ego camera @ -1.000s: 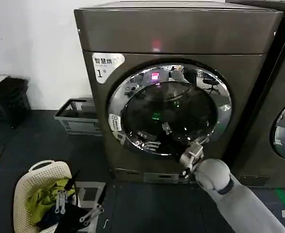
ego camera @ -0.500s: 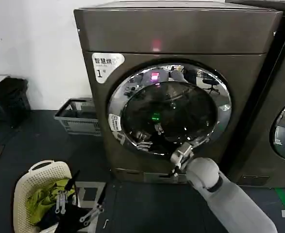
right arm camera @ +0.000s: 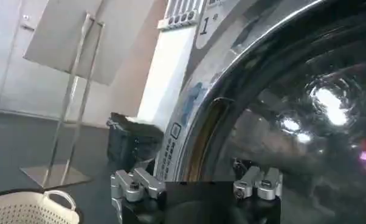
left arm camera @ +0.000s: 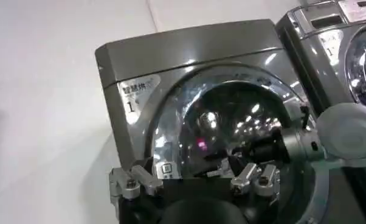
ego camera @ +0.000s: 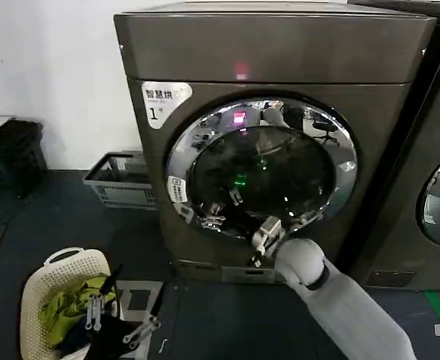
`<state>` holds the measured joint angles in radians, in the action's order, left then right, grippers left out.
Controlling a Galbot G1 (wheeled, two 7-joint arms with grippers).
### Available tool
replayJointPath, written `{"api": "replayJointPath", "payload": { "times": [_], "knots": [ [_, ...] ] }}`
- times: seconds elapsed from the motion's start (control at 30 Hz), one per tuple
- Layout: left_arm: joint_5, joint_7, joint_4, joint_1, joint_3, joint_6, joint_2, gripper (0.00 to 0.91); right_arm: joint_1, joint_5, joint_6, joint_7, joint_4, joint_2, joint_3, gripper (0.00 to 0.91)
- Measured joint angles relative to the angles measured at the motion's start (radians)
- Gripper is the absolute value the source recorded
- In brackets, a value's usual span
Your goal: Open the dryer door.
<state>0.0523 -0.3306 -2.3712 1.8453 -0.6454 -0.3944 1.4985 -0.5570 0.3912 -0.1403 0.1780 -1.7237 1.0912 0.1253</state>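
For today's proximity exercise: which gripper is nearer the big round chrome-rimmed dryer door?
Right. The right gripper sits at the round chrome-rimmed dryer door's lower rim; the left gripper hangs low beside the laundry basket.

A plain white wall (ego camera: 47, 67) stands behind the machines, above a dark floor (ego camera: 70, 217). A grey plastic crate (ego camera: 121, 180) sits on the floor by the wall, and a black bundle (ego camera: 10, 154) lies farther left. A cream laundry basket (ego camera: 58, 289) — green cloth inside — stands nearer, and a second machine (ego camera: 437, 187) lines the right edge.

Right tool (ego camera: 263, 238) extended, fingers apart
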Motion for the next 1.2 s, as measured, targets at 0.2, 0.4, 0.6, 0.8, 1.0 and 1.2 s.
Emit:
{"api": "replayJointPath", "payload": {
  "times": [0.2,0.4,0.6,0.8,1.0,1.2],
  "knots": [
    [0.001,0.000,-0.002,0.000,0.000,0.000,0.001,0.907,0.023,-0.004,-0.018,-0.019,0.017,0.017,0.023,0.907],
    [0.001,0.000,-0.002,0.000,0.000,0.001,0.001,0.907,0.038,-0.021,-0.029,-0.027,0.039,0.038,0.038,0.907],
    [0.000,0.001,0.000,0.000,-0.006,0.003,-0.003,0.907,0.049,-0.025,-0.031,-0.029,0.061,0.058,0.048,0.907],
    [-0.002,0.001,0.002,-0.001,-0.008,0.004,-0.003,0.907,0.064,-0.025,-0.031,-0.025,0.080,0.074,0.060,0.907],
    [-0.002,0.001,0.004,-0.002,-0.009,0.004,-0.002,0.907,0.083,-0.025,-0.031,-0.024,0.101,0.093,0.075,0.907],
    [-0.003,0.001,0.004,-0.002,-0.010,0.004,-0.002,0.907,0.102,-0.026,-0.032,-0.022,0.123,0.111,0.091,0.907]
  ]
}}
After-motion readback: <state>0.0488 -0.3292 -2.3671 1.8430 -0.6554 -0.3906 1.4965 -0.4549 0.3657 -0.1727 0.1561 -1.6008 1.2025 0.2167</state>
